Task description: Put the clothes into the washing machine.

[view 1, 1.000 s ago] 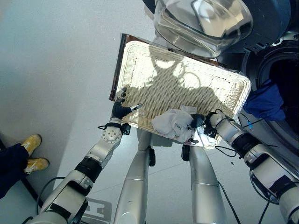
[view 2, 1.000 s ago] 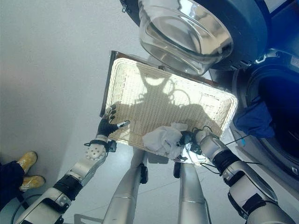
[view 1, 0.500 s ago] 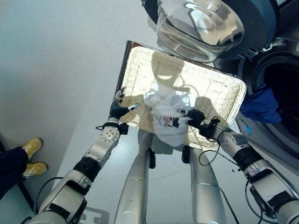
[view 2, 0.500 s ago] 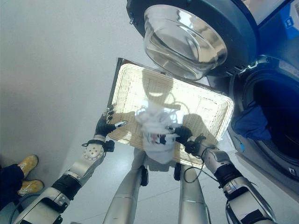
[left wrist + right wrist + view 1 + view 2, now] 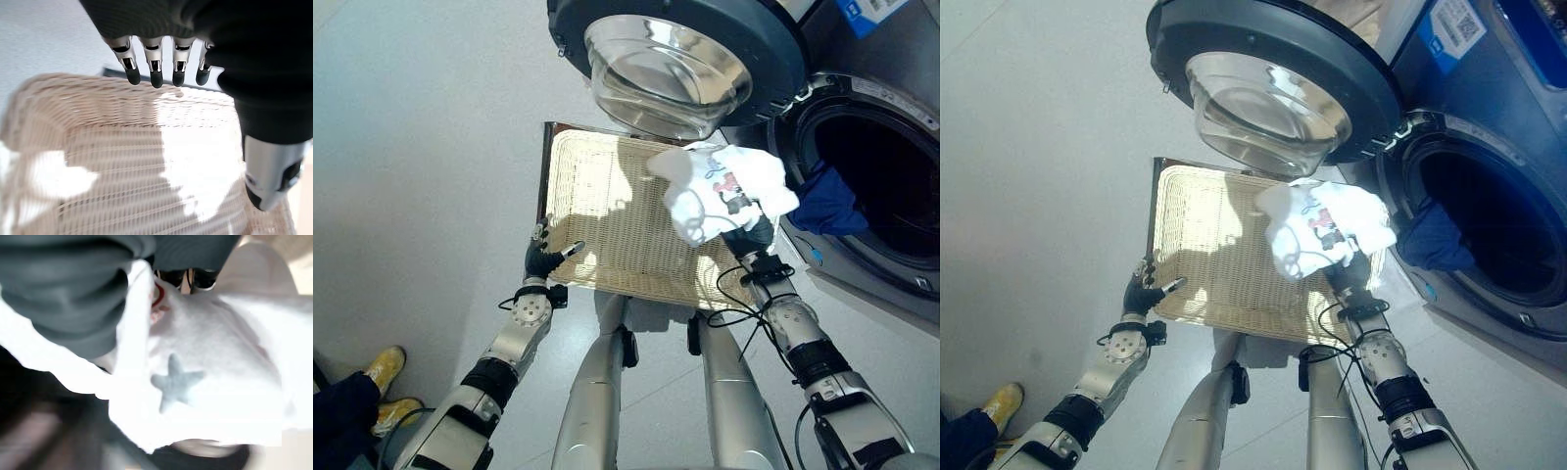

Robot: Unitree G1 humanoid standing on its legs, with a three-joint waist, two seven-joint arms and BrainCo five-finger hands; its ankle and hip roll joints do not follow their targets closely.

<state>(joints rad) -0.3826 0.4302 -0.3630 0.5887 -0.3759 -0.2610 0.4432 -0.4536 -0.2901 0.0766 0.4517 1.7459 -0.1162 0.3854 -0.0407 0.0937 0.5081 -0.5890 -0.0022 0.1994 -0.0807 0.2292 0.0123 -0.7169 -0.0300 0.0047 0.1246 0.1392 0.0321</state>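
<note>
Clutching a white garment [image 5: 724, 191], the right hand [image 5: 751, 235] hangs above the wicker basket [image 5: 597, 211].

Right hand [image 5: 1352, 266] lifts white garment [image 5: 1324, 223] (bunched) beside washing machine's [image 5: 1474, 225] opening.

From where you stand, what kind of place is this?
Probably a laundry room: a front-loading washing machine stands with its round door open, a blue garment hangs at the drum's mouth, and a wicker basket sits above the pale floor.
</note>
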